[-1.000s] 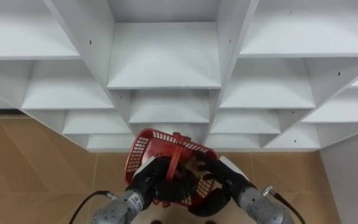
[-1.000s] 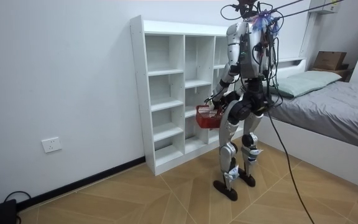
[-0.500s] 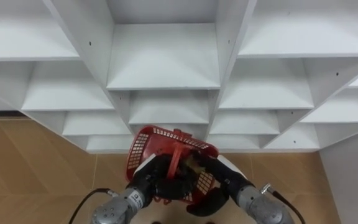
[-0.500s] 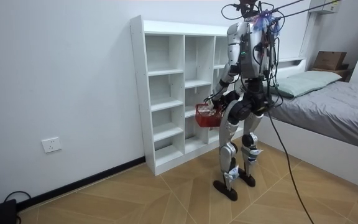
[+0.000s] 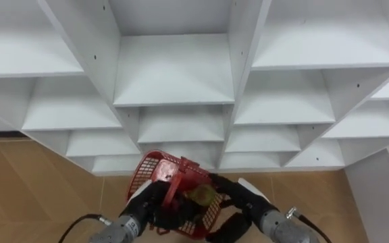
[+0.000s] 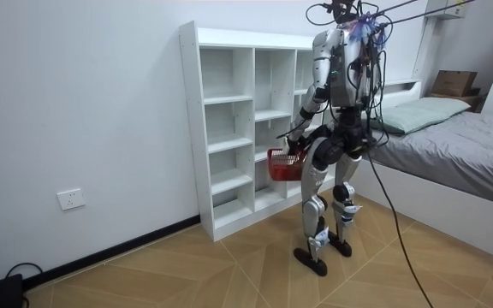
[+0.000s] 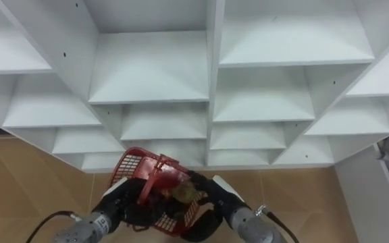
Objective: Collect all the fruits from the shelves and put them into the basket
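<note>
The basket (image 5: 145,173) is red, its wall an open lattice. The fruit (image 5: 200,196) in it is yellow-green. The left hand (image 5: 155,202) and right hand (image 5: 234,194) are black. The closet (image 5: 174,67) is plain white, and the floor (image 5: 32,175) is tan wood in a herringbone pattern.

Silver-grey forearms, black left hand (image 5: 155,204), black right hand (image 5: 231,191), dark cables
</note>
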You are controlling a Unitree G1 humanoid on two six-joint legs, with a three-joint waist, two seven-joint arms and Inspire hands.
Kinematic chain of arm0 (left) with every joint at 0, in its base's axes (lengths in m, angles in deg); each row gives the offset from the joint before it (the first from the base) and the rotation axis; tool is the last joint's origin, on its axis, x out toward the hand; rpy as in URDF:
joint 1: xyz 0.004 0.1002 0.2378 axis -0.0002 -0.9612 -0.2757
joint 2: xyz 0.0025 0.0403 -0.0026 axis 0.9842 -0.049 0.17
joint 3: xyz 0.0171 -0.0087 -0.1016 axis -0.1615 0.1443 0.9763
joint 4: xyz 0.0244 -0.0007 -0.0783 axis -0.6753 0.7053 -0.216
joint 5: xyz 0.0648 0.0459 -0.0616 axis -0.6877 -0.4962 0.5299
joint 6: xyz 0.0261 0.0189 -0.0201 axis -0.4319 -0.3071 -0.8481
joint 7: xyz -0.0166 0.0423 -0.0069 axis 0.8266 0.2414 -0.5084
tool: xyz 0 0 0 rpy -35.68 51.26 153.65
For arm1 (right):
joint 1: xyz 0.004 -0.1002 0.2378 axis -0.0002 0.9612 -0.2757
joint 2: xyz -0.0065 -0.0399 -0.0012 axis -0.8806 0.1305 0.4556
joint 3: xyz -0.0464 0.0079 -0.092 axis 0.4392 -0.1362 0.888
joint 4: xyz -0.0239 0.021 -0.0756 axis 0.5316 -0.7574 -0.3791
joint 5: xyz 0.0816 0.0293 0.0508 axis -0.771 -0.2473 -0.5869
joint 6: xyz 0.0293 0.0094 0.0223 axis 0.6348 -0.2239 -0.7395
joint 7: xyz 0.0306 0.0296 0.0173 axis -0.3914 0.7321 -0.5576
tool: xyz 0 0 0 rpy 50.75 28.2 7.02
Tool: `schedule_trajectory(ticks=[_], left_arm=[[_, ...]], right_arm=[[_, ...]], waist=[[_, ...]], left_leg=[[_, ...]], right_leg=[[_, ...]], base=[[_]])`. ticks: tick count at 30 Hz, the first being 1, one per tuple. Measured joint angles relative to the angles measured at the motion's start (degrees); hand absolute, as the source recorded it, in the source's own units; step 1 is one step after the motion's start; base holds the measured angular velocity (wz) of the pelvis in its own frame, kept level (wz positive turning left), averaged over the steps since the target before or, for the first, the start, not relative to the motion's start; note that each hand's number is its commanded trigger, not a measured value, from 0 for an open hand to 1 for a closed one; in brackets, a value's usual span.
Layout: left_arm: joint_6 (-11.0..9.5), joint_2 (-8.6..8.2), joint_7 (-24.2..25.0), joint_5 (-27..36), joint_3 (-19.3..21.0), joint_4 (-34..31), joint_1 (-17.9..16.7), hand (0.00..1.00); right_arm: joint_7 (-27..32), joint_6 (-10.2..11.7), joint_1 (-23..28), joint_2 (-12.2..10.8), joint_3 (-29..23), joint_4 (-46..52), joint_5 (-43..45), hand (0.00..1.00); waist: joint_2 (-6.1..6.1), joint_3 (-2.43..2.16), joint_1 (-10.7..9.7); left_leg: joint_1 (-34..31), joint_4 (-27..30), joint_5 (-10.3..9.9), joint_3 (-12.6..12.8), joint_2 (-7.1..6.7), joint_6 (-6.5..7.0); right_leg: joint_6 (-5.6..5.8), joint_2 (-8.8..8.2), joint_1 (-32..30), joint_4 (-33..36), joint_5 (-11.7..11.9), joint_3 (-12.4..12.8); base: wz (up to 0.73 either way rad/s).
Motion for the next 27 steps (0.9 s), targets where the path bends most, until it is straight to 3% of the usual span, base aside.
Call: schedule_trajectory(ticks=[3,4,7,12,19,24,27], left_arm=[[0.01,0.03,-0.07,-0.91,1.27,0.08,-2.17,1.00],[0.00,0.05,-0.04,-0.86,2.05,0.10,-3.16,1.00],[0.01,0.06,-0.30,-0.78,3.62,0.97,-5.57,1.00],[0.00,0.03,-1.56,-1.43,7.73,2.57,-9.25,1.00],[-0.21,-0.04,-3.10,0.45,11.78,8.57,-10.82,1.00],[-0.23,-0.33,-3.99,0.44,12.13,10.02,-11.48,1.00],[-0.34,-0.32,-4.11,1.05,12.36,10.78,-11.64,1.00]], right_arm=[[-0.32,0.00,1.35,0.11,-1.64,0.36,0.11,0.00],[-0.19,-0.05,2.23,0.34,-2.16,0.84,0.06,0.00],[-0.05,0.21,4.20,1.81,-3.03,1.98,-0.23,0.00],[1.39,0.21,8.19,1.99,-7.23,1.32,-0.36,0.00],[3.95,1.57,11.47,1.35,-10.81,-4.30,-2.76,0.00],[6.33,2.06,12.46,1.17,-13.25,-8.08,-2.79,0.00],[8.46,2.65,13.15,1.07,-15.86,-9.82,-4.59,0.00]], waist=[[0.03,-0.52,0.03],[-0.09,-0.90,0.09],[-0.18,-1.05,0.00],[-1.05,-1.41,0.12],[-2.00,-1.09,-0.02],[-1.21,-0.86,-0.12],[-0.49,-1.03,-0.25]], left_leg=[[1.89,-1.10,0.00,0.01,-0.10,-0.01],[2.79,-1.79,0.03,0.05,-0.21,-0.03],[5.60,-3.22,0.11,0.09,-0.44,-0.13],[9.34,-5.46,0.21,-0.01,-0.49,-0.30],[13.19,-7.01,0.06,-0.64,-0.21,-0.54],[14.84,-7.97,-0.03,-0.59,-0.24,-0.57],[15.39,-8.35,-0.04,-0.15,-0.23,-0.57]], right_leg=[[0.06,0.03,1.62,-0.65,0.01,-0.25],[0.17,0.05,2.23,-0.73,-0.08,-0.04],[0.31,0.11,4.74,-1.56,-0.29,0.46],[0.44,0.34,7.91,-3.02,-0.44,0.46],[0.78,1.17,13.23,-7.42,0.23,0.16],[0.89,1.38,15.12,-8.90,0.69,-0.12],[0.90,1.39,15.34,-8.91,0.67,0.38]], base=[[0.00],[-0.04],[-0.03],[-0.02],[0.06],[-0.01],[-0.07]])
